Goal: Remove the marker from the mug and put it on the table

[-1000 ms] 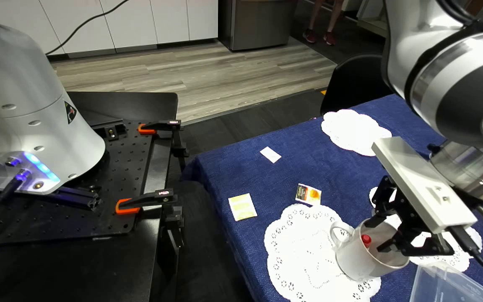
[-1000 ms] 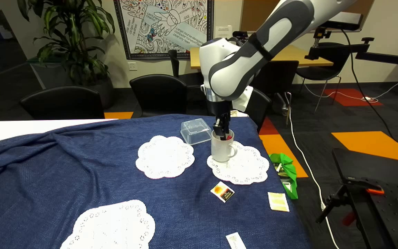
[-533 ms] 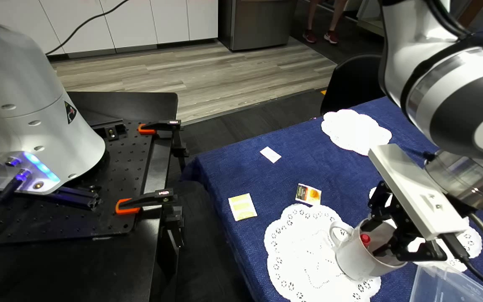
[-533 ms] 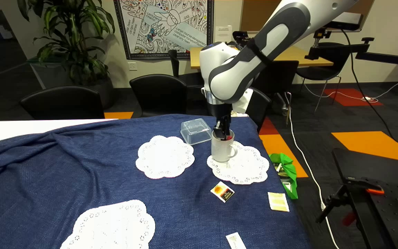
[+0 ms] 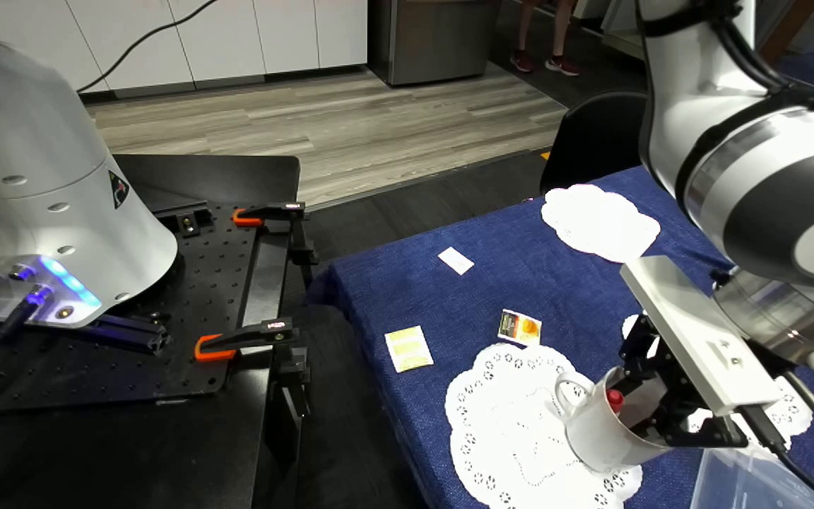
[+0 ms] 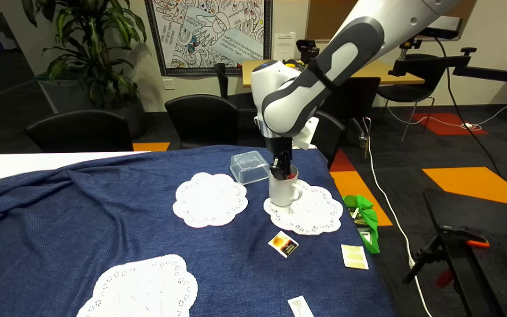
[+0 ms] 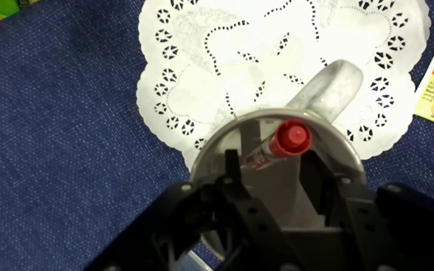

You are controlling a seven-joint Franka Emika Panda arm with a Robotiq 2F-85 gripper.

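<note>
The white mug (image 5: 601,442) stands on a lace doily near the table edge; it also shows in an exterior view (image 6: 281,193) and the wrist view (image 7: 330,90). The red marker (image 7: 285,141) leans inside it, its red end up by the handle side; the red end also shows in both exterior views (image 5: 615,401) (image 6: 292,176). My gripper (image 7: 271,162) is open, its fingertips inside the mug's mouth. In the wrist view the marker slants across the gap just ahead of the fingertips, its red end close to the right finger. The marker's lower part is hidden. The table (image 5: 534,276) has a navy cloth.
A clear plastic box (image 6: 250,167) lies just beside the mug. Tea packets (image 6: 283,244) (image 6: 354,256) and a small white packet (image 5: 456,261) lie on the cloth. More doilies (image 6: 210,199) (image 6: 143,286) are spread on it. A black chair (image 5: 594,141) stands at the table.
My gripper has moved lower into the mug and slightly closer to the marker, tilting a little. The mug and marker have stayed in place. The fingers remain open.
</note>
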